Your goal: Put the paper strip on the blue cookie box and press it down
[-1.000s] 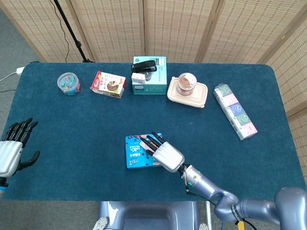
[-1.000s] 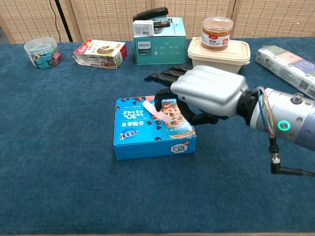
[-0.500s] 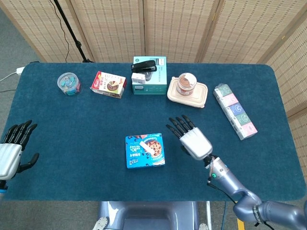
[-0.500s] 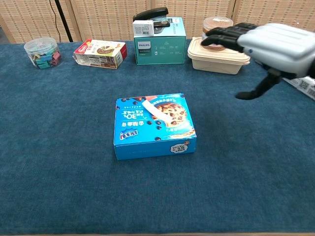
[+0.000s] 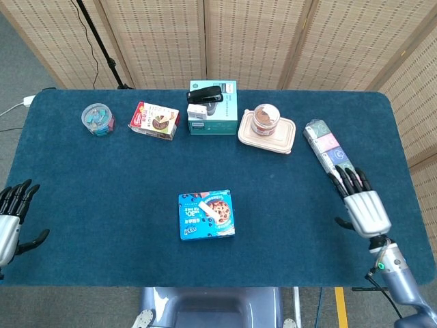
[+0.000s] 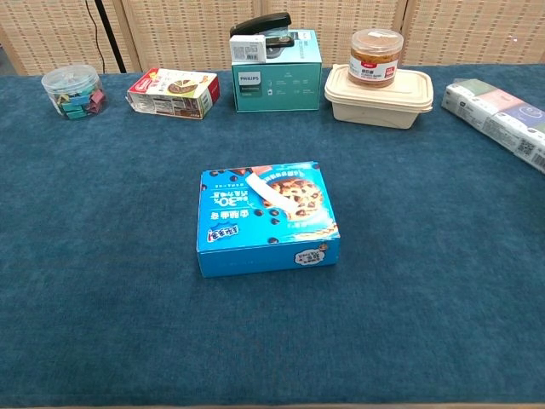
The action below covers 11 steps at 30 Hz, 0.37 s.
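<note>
Paper strip (image 6: 274,192) atop blue cookie box (image 6: 266,220), hands only overhead

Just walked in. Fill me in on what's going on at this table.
A two-handed robot is putting a paper strip on a blue cookie box. The strip lies on the box lid in mid-table. Nothing is touching it: the right hand hangs open near the table's right edge, the left hand open at the left edge. Other boxes and jars line the far side.

blue cookie box (image 6: 266,220) flat, mid-table | paper strip (image 6: 269,192) atop, prob. flat
</note>
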Available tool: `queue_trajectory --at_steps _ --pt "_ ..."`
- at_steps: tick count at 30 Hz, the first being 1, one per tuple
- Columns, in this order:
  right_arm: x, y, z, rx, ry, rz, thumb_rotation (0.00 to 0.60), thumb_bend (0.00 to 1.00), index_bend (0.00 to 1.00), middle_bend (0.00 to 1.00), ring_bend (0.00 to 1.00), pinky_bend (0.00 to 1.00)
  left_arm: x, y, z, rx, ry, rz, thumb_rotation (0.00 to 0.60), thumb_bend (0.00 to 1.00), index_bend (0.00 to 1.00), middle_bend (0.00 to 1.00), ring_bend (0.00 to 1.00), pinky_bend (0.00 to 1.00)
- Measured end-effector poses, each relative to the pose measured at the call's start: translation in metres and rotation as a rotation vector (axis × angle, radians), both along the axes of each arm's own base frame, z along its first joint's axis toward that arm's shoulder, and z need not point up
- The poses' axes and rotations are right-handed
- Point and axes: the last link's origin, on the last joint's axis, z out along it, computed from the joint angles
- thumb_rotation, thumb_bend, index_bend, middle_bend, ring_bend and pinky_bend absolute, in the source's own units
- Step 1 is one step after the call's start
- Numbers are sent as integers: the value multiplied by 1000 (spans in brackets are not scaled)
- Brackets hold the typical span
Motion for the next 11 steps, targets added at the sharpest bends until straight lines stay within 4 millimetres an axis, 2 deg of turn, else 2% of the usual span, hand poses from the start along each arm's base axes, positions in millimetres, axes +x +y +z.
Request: queue_trajectory --at_steps 5,11 --pt "-34 29 14 -44 21 -121 600 0 0 0 0 0 -4 -1 -4 17 32 13 600 56 0 0 0 0" --pt "-49 49 19 -92 33 -171 600 0 0 0 0 0 -9 -1 -7 33 62 33 600 56 0 0 0 0"
